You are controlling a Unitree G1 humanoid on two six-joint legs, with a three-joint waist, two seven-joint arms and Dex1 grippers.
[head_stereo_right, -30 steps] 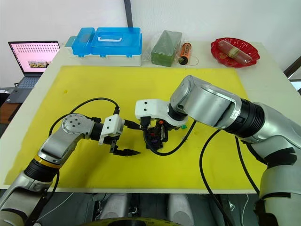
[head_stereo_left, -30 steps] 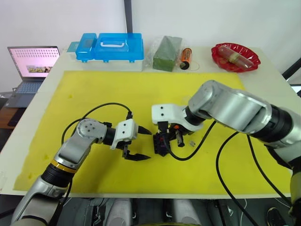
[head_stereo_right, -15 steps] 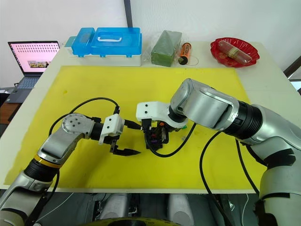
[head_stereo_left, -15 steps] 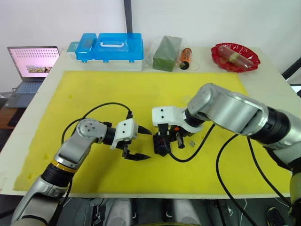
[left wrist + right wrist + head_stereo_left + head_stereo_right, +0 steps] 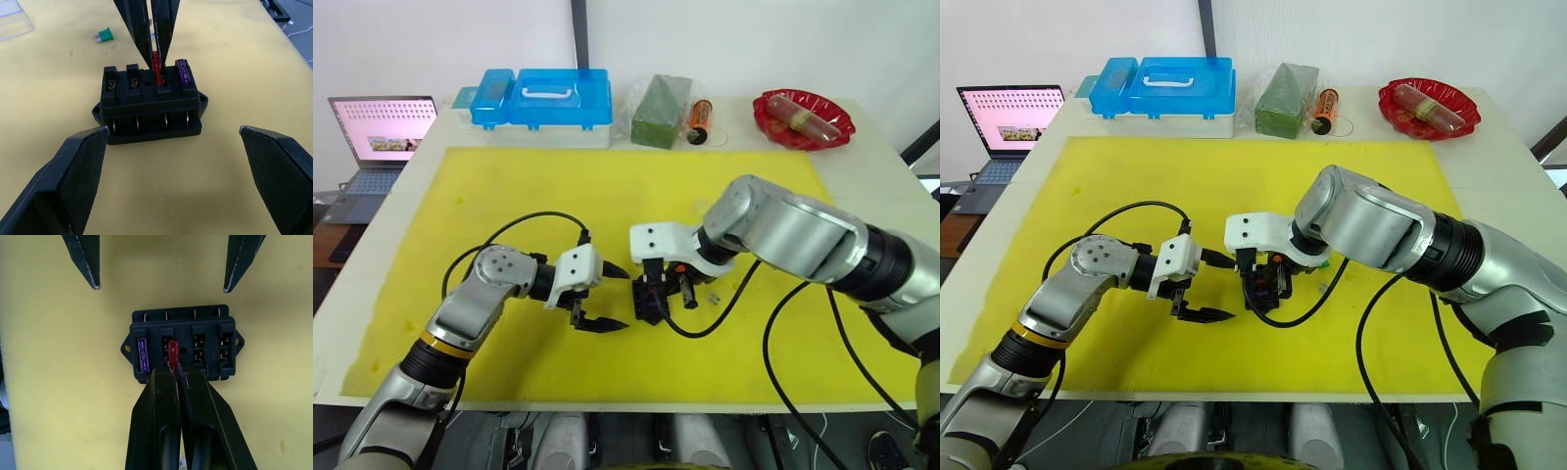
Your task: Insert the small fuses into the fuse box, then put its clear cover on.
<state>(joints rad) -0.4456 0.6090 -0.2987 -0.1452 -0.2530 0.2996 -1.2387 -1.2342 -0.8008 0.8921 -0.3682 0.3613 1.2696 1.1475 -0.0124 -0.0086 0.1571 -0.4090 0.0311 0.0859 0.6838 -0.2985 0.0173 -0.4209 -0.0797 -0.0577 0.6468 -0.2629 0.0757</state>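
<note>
Fuse box (image 5: pixel 150 105): black block on the yellow mat (image 5: pixel 509 196), between the 2 grippers; 4 columns of slots.
Right gripper (image 5: pixel 174 366): fingers pinched together on a red fuse (image 5: pixel 156 62), which is held over the 2nd column from the purple fuse's end.
Purple fuse (image 5: pixel 143 361): seated in the end column, just beside the red one.
Left gripper (image 5: pixel 607 297): fingers spread wide, holding nothing, hovering just beside the box.
Change over the last second: very little; the right gripper has crept slightly at the box while the left has stayed open in place (the red fuse appears to be still out of its slot, not yet released).
Meaning for the task: 1 of 4 columns holds a fuse; the other 3 stand empty, and the cover is not on.
Green fuse (image 5: pixel 103 35): loose on the mat, apart from the box.
Clear cover (image 5: pixel 13 25): transparent piece cut off at the frame edge in the left wrist view; likely the cover, though its full shape is hidden.
Hard to make out: how far the red fuse is from its slot, since the right fingers cover its top; a small pale item (image 5: pixel 712 297) near the right wrist, too small to identify.
</note>
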